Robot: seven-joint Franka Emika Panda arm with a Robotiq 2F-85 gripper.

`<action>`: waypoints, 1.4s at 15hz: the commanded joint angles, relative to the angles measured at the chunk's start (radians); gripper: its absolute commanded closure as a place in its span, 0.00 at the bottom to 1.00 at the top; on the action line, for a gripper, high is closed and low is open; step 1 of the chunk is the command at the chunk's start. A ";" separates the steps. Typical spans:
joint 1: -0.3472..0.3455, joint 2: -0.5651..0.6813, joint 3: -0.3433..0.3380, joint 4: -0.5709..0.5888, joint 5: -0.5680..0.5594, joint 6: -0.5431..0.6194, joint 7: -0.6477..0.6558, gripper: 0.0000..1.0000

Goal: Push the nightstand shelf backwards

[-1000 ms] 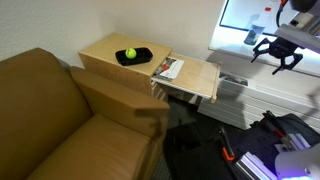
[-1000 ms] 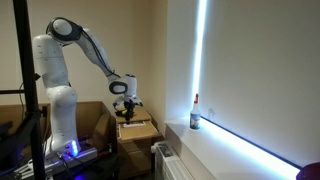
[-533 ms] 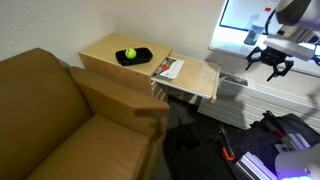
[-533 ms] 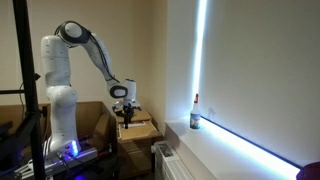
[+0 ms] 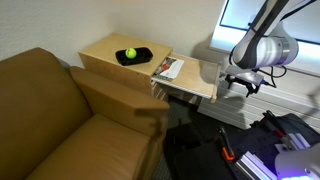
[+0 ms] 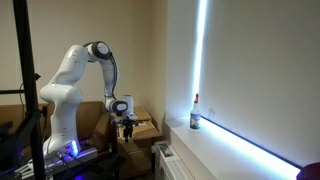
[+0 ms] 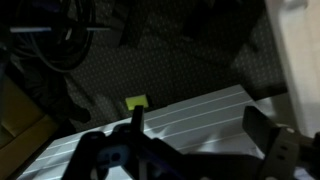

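The nightstand is a light wood cabinet beside the sofa. Its shelf is a thin light-wood board pulled out toward the window side, with a magazine lying on it. My gripper hangs open and empty just beyond the shelf's outer end, about level with the board and apart from it. In an exterior view my gripper sits low next to the nightstand. In the wrist view my gripper has its jaws spread with nothing between them, and the shelf's pale edge shows at the upper right.
A green ball rests on a black dish on the nightstand top. A brown leather sofa stands against the cabinet. A white ribbed radiator lies under the gripper. Cables and gear lie on the floor.
The arm has swung down and in from high near the window. The gripper now sits low by the shelf's outer end. The shelf has not moved.
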 commanded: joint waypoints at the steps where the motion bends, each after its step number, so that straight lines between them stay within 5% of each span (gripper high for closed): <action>1: 0.073 0.180 -0.101 0.110 0.051 0.005 0.053 0.00; 2: 0.075 0.106 -0.087 0.058 0.050 0.005 0.014 0.00; 6: 0.062 0.148 -0.070 0.086 0.071 0.024 0.014 0.00; 8: -0.072 0.144 0.067 0.110 0.117 0.059 -0.029 0.00; 12: -0.161 0.195 0.197 0.154 0.183 0.125 -0.070 0.00; 17: -0.207 0.269 0.260 0.222 0.214 0.106 -0.105 0.00; 21: -0.322 0.207 0.454 0.206 0.217 0.162 -0.214 0.00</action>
